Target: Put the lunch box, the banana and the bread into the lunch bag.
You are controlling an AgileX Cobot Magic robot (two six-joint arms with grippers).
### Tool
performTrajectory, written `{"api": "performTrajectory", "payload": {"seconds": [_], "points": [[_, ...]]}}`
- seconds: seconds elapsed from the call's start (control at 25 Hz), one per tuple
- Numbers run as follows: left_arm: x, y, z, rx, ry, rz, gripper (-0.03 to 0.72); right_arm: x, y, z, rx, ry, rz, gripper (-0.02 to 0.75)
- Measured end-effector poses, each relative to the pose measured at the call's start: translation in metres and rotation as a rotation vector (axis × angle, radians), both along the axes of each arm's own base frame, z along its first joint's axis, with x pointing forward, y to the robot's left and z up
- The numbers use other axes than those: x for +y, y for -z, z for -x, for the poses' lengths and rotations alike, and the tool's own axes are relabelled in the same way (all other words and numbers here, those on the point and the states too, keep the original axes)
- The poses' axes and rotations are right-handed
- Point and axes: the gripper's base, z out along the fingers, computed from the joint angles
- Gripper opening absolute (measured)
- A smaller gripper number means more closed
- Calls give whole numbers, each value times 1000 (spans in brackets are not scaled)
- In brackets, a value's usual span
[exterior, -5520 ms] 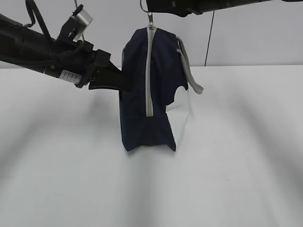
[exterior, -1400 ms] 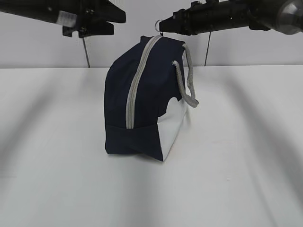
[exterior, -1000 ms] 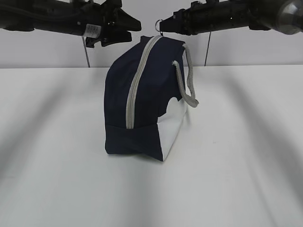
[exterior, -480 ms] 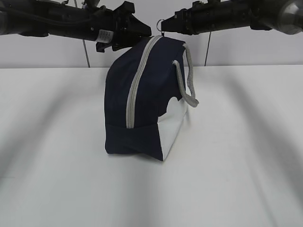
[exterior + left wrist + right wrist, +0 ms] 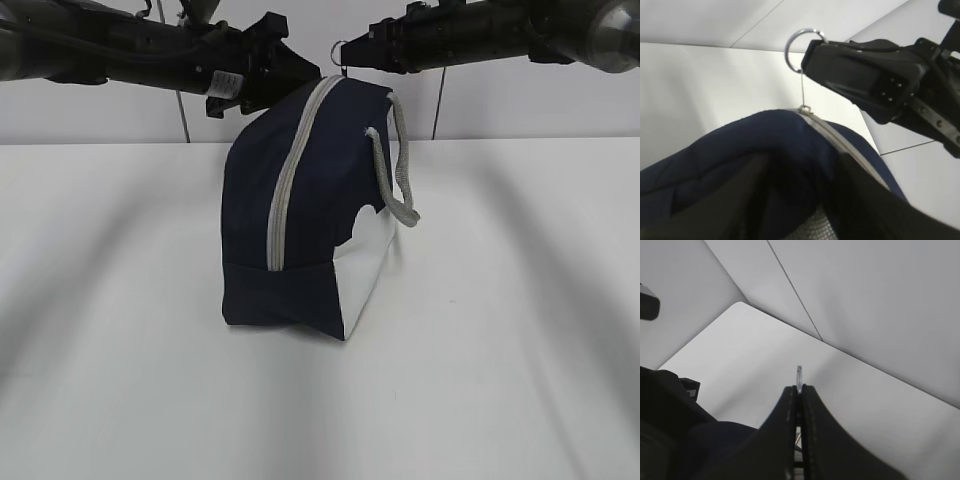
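The navy lunch bag [image 5: 300, 230] stands on the white table, its grey zipper [image 5: 285, 190] running up the near end and over the top. At the bag's top left, my left gripper [image 5: 290, 88] has a finger on each side of a fold of navy fabric [image 5: 785, 135], which fills the gap between them. My right gripper [image 5: 348, 55] is shut on the metal ring pull [image 5: 338, 50] just above the bag's top; the ring [image 5: 799, 372] pokes out past its closed tips. The lunch box, the banana and the bread are out of view.
A grey webbing handle [image 5: 400, 170] hangs down the bag's right side above its white panel [image 5: 365, 265]. The white table [image 5: 500, 350] stretches all round the bag, with a pale wall behind. Both arms reach in level, just above the bag.
My left gripper has come in from the left to the bag's top, its jaws narrowing on the fabric. My right gripper and the ring have moved down and across.
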Motion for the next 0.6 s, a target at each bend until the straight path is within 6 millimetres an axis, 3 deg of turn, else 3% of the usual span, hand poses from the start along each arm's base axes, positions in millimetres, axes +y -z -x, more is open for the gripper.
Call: {"api": "performTrajectory", "payload": {"seconds": [0.2, 0.44, 0.6], "points": [[-2, 4, 0, 8, 7, -4, 283, 0, 0, 0, -1, 3, 0, -16], [-7, 4, 2, 3, 11, -13, 35, -2, 0, 0, -1, 5, 0, -16], [-7, 5, 1, 2, 10, -15, 15, -2, 0, -1, 3, 14, -4, -16]]}}
